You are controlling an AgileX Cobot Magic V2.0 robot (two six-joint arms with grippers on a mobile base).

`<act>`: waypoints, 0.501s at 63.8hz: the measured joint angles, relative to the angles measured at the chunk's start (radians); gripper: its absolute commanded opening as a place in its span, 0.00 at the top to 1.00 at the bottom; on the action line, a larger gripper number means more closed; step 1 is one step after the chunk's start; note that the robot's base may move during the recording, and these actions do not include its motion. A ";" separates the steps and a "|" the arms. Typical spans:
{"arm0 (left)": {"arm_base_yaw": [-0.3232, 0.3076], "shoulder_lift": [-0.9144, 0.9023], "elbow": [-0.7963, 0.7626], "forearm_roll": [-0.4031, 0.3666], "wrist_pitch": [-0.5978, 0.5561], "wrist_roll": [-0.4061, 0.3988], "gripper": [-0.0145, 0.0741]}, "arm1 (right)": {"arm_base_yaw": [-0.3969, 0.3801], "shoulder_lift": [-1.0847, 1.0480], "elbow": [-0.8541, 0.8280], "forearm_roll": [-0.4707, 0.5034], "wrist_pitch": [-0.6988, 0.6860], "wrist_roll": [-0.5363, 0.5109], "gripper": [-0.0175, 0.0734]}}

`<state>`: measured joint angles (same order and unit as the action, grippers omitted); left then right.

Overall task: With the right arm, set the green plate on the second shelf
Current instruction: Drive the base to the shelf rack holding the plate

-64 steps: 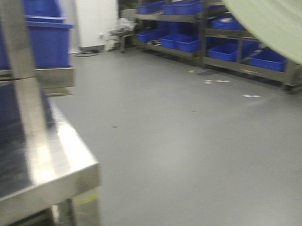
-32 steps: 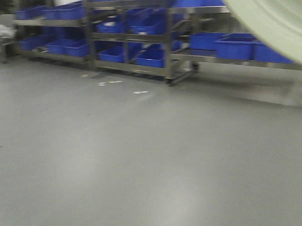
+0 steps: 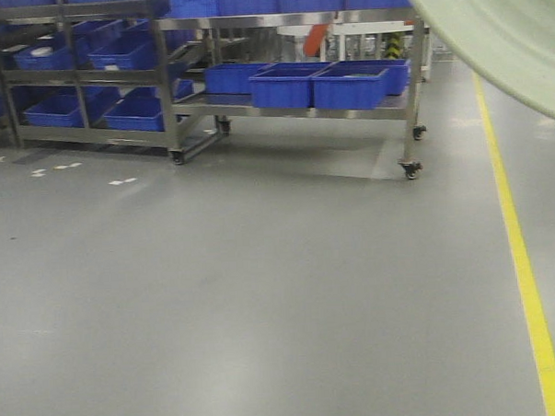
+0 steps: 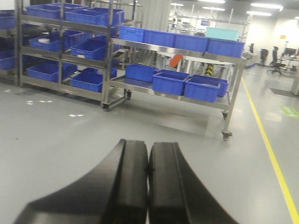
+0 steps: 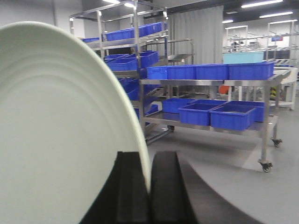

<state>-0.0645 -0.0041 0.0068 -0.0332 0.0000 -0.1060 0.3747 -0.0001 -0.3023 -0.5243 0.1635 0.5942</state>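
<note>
Right claw (image 5: 147, 163) pinches the plate (image 5: 60, 130) by its rim. The pale green edge runs down between the two black fingers (image 5: 131, 186), one on each face. The plate stands nearly on edge and fills the left half of the right wrist view. In the front view the same plate shows as a curved pale slab in the top right corner, held in the air well above the floor (image 3: 263, 291). Left claw (image 4: 148, 154) is pressed together, its two fingers meeting along one seam with nothing gripped, and it hangs over the grey floor. Ahead stands a steel rack (image 3: 417, 73) on castors. Blue bins (image 3: 350, 85) sit side by side on its lower shelf, with another row on its top shelf. Just left of it, taller shelving (image 3: 162, 84) carries further blue bins on several levels. A yellow line (image 3: 524, 262) runs along the floor on the right, passing beside the rack's right end. Plate and rack are well apart.
</note>
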 measured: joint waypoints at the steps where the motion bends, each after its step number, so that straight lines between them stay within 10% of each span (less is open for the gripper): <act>1: 0.000 0.000 0.000 0.000 0.000 0.000 0.69 | 0.000 0.000 0.000 0.000 0.000 0.000 0.75; 32: 0.000 0.000 0.000 0.000 0.000 0.000 0.69 | 0.000 0.000 0.000 0.000 -0.006 0.000 0.75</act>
<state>-0.0645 -0.0041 0.0068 -0.0332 0.0000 -0.1060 0.3747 -0.0001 -0.3023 -0.5243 0.1571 0.5942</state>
